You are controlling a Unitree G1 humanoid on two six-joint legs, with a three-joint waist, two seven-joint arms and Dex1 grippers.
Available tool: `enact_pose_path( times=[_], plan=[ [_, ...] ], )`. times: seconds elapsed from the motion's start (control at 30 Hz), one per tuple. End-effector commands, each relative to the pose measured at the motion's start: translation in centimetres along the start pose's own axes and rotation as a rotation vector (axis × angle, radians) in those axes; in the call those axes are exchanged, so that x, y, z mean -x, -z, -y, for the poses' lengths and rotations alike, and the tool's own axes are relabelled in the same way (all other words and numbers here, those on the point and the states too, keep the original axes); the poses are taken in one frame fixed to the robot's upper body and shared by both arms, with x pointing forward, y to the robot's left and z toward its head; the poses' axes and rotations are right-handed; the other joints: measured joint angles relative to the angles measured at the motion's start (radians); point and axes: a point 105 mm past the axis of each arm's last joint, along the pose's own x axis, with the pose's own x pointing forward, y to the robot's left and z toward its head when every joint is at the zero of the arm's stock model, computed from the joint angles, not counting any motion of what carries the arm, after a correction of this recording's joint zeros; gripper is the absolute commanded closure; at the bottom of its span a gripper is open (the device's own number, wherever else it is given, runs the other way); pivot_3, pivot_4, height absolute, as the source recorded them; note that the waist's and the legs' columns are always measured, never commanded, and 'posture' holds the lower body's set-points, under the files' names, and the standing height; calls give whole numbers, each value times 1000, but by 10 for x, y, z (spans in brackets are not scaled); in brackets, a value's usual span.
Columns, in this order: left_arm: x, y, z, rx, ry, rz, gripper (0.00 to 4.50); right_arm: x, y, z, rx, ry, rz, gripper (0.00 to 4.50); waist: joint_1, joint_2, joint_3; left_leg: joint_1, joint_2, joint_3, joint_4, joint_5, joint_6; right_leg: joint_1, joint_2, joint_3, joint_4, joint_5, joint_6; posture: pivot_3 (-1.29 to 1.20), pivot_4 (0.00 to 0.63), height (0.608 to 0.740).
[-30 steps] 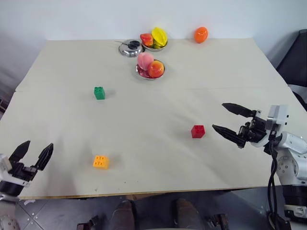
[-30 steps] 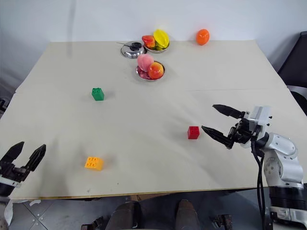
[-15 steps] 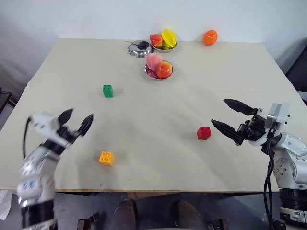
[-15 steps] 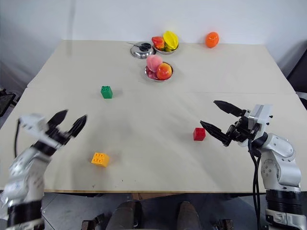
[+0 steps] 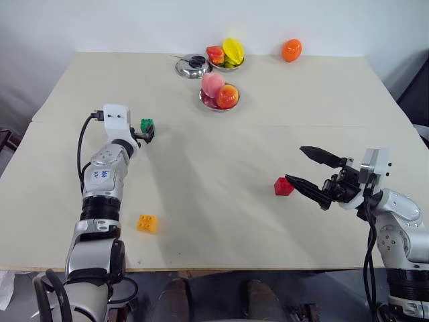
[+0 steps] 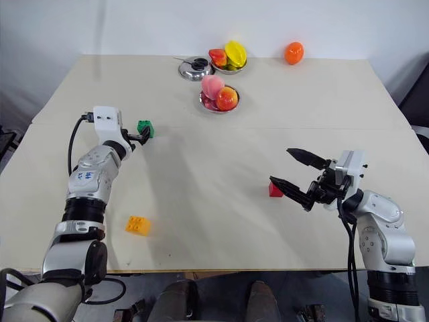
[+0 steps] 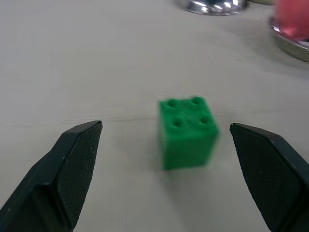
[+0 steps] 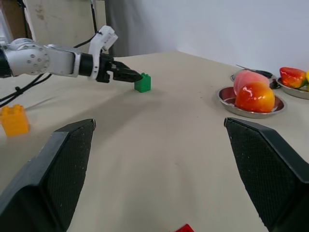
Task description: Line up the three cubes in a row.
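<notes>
Since a second ago the left gripper has swung from the table's near left edge up to the green cube, which now sits just ahead of its spread fingertips, between their lines but not yet between the pads. The right gripper, jaws wide and empty, hangs just right of the red cube (clearly its nearer arm). The orange-yellow cube lies near the front edge, well apart from both.

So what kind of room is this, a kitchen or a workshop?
Most likely a test room or lab, not a kitchen. A bare table stands against a blank white wall. On it lie toy blocks, like the green block, and metal bowls of fruit that look set out for practice.
</notes>
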Motion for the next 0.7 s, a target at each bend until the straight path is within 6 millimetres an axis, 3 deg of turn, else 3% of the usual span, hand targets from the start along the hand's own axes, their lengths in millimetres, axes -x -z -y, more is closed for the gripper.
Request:
enact_pose_path(
  times=[0.03, 0.17, 0.47, 0.6, 0.7],
  plan=[
    [-9, -8, 15, 17, 55, 23, 0, -1, -14, -2, 33, 3, 53, 30, 3, 0, 0, 0, 0, 0, 0, 0, 0, 0, 0, 0, 0, 0, 0, 0, 150, 740],
    [-15, -3, 25, 37, 111, -1, 0, -3, -15, -3, 39, 1, 60, 30, -2, 0, 0, 0, 0, 0, 0, 0, 0, 0, 0, 0, 0, 0, 0, 0, 150, 740],
    [-24, 2, 25, 55, 70, -16, 0, -2, -15, -3, 39, 8, 65, 30, -4, 0, 0, 0, 0, 0, -1, 0, 0, 0, 0, 0, -1, 0, 0, 0, 150, 740],
    [-24, 3, 23, 49, 56, -10, 853, -3, -15, -4, 41, 12, 70, 0, -4, 0, 0, 0, 0, 0, -1, 0, 0, 0, 0, 0, 0, 0, 0, 0, 150, 740],
    [-23, 6, 19, 43, 55, -16, 1822, -5, -15, -6, 48, 9, 72, 0, -4, 0, 0, 0, 0, 1, 0, 0, 0, 0, 0, 0, 0, 0, 0, 0, 150, 740]
  ],
)
